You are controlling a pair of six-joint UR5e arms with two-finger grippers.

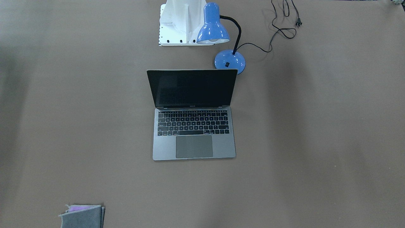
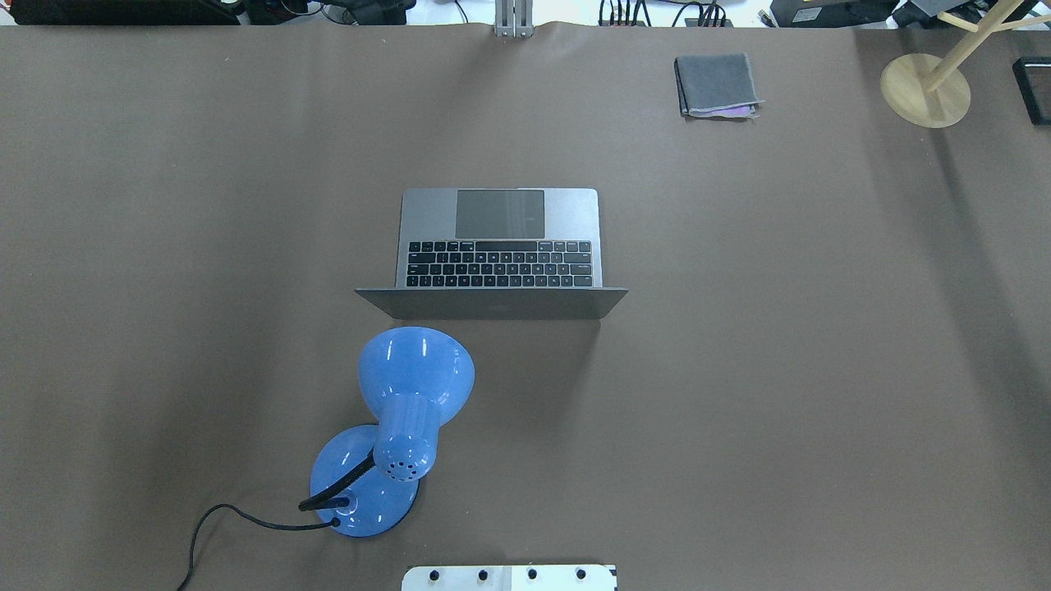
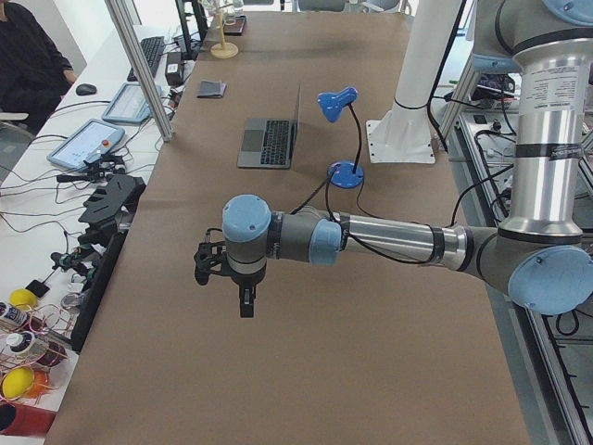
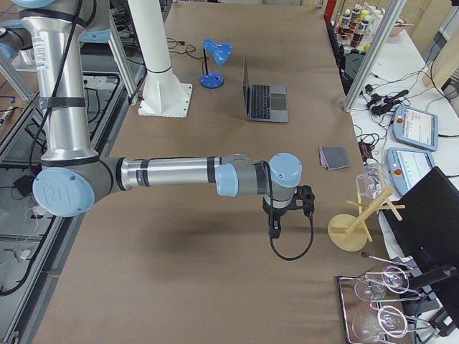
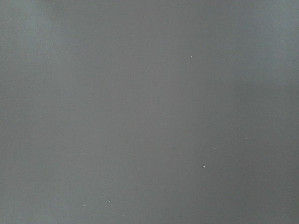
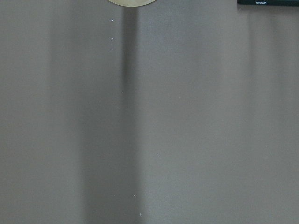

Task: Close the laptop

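Note:
The space-grey laptop (image 1: pixel 193 126) stands open in the middle of the brown table, its dark screen upright and its black keyboard and trackpad showing. It also shows in the overhead view (image 2: pixel 501 246) and both side views (image 3: pixel 269 139) (image 4: pixel 267 102). My left gripper (image 3: pixel 246 304) hangs over bare table at the robot's left end, far from the laptop. My right gripper (image 4: pixel 274 228) hangs over bare table at the right end, also far from it. Both show only in the side views, so I cannot tell whether they are open or shut. The left wrist view shows only tabletop; the right one also catches the edge of the wooden stand's base and a black object.
A blue desk lamp (image 2: pixel 410 410) stands just behind the laptop lid on the robot's side, its cord trailing away. A folded grey cloth (image 2: pixel 716 84) lies at the far edge. A wooden stand (image 2: pixel 924 90) is at the far right. The white robot pedestal (image 1: pixel 180 22) is behind the lamp.

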